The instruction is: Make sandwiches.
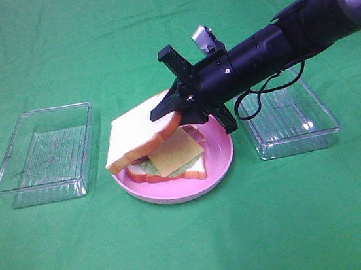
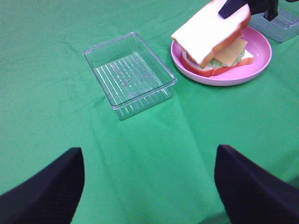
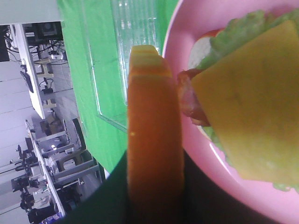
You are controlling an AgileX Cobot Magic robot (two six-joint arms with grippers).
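One white toy bread slice with orange-brown crust (image 1: 142, 133), pinched by its crust edge in right gripper (image 1: 167, 105), tilted over yellow cheese square (image 1: 175, 151), green lettuce (image 1: 146, 167) and lower bread slice (image 1: 188, 171) on round pink plate (image 1: 218, 164). Could land skewed or nudge cheese if released while slanted. Bacon mostly hidden, probably the reddish strip. Left gripper (image 2: 149, 182) wide apart, holding nothing.
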